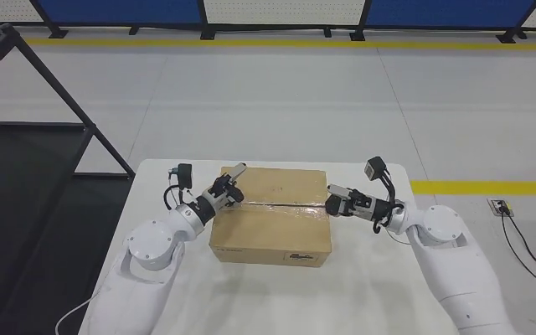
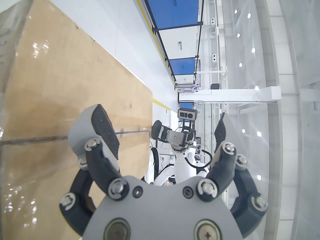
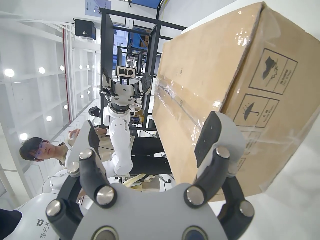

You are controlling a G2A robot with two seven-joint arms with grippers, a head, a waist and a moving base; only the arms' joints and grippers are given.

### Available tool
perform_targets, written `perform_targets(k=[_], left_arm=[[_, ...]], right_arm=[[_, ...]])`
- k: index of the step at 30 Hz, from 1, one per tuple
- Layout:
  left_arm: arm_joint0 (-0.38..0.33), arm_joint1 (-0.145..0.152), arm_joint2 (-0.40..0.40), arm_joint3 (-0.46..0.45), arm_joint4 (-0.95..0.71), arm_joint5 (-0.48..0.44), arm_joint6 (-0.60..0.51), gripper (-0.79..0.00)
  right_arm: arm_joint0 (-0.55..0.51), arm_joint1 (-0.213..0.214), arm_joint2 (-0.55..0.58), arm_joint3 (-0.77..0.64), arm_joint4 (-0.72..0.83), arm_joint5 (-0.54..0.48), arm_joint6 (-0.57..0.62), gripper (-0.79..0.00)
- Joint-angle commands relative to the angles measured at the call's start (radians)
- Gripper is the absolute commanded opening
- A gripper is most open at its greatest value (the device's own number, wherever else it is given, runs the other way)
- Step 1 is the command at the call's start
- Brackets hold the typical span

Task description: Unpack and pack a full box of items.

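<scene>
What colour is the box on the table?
The box is plain brown cardboard, clearest in the top view.

— What sort of place was it?
— A robot lab hall. Far beyond the left end effector stood blue partition panels and a yellow floor line; white shelving lined a wall.

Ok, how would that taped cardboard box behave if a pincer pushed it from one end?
The cardboard box looks stiff: flat panels, flaps taped shut. Wide and low, it would probably slide on the white table rather than tip. Its glossy tape may be slippery.
</scene>
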Motion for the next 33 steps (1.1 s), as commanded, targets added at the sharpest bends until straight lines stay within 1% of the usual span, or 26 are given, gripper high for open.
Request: perform_targets(k=[1, 9, 19, 24, 25, 26, 27, 28, 29, 33], left_arm=[[0.005, 0.001, -0.005, -0.006, 0.001, 0.001, 0.002, 0.0], [0.018, 0.006, -0.024, -0.024, -0.002, 0.005, 0.01, 0.0], [0.031, 0.01, -0.038, -0.037, -0.007, 0.004, 0.026, 0.0], [0.074, 0.014, -0.084, -0.07, -0.04, -0.021, 0.073, 0.0], [0.086, 0.015, -0.094, -0.08, -0.042, -0.027, 0.081, 0.0], [0.1, 0.016, -0.105, -0.091, -0.045, -0.033, 0.091, 0.0], [0.114, 0.017, -0.116, -0.103, -0.049, -0.039, 0.1, 0.0], [0.128, 0.018, -0.13, -0.116, -0.052, -0.046, 0.116, 0.0], [0.146, 0.019, -0.144, -0.13, -0.057, -0.055, 0.134, 0.0], [0.214, 0.021, -0.196, -0.182, -0.088, -0.085, 0.188, 0.0]], right_arm=[[-0.007, 0.003, 0.005, -0.003, -0.002, 0.002, 0.001, 0.0], [-0.022, 0.008, 0.002, 0.003, 0.011, 0.009, -0.001, 0.0], [-0.007, 0.009, -0.007, 0.035, 0.026, 0.012, -0.022, 0.0], [-0.004, 0.015, 0.015, -0.012, 0.028, -0.011, -0.049, 0.0], [-0.005, 0.017, 0.019, -0.033, 0.019, -0.008, -0.06, -0.123], [-0.007, 0.018, 0.024, -0.057, 0.013, -0.006, -0.069, -0.292], [-0.011, 0.02, 0.028, -0.08, 0.008, -0.001, -0.077, -0.428], [-0.011, 0.021, 0.029, -0.107, 0.003, 0.006, -0.082, -0.597], [-0.011, 0.022, 0.027, -0.132, -0.003, 0.017, -0.084, -0.785], [0.007, 0.02, -0.006, -0.196, -0.044, 0.071, -0.094, -0.785]])
